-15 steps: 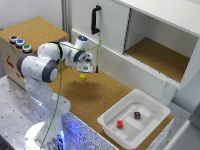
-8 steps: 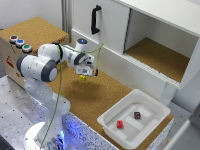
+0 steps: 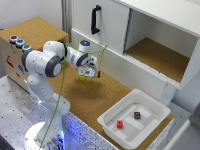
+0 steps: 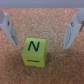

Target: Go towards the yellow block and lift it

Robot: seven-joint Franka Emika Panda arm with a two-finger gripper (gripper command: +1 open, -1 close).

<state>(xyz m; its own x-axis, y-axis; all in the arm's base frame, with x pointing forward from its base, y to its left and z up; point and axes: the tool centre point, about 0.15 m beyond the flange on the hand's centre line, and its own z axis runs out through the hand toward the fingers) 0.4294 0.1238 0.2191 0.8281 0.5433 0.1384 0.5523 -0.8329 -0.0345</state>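
The yellow block (image 3: 82, 78) is a tiny bright cube lying on the cork tabletop (image 3: 105, 92), just toward the exterior view's left of my gripper (image 3: 90, 74). In the wrist view the block (image 4: 35, 52) shows a dark "N" on its top face. It sits between the two pale fingers (image 4: 73, 31), closer to one of them, and touches neither. My gripper (image 4: 39, 45) is open and hangs low over the block with nothing held.
A white bin (image 3: 150, 102) at the exterior view's lower right holds a red cube (image 3: 120, 124) and a dark maroon cube (image 3: 137, 115). Behind stands a white cabinet with a black handle (image 3: 95, 20) and an open compartment (image 3: 155, 57). A box with coloured buttons (image 3: 19, 44) sits at the left.
The gripper has come down toward the cork surface, closer to the yellow block. The block and the bin's cubes have not moved.
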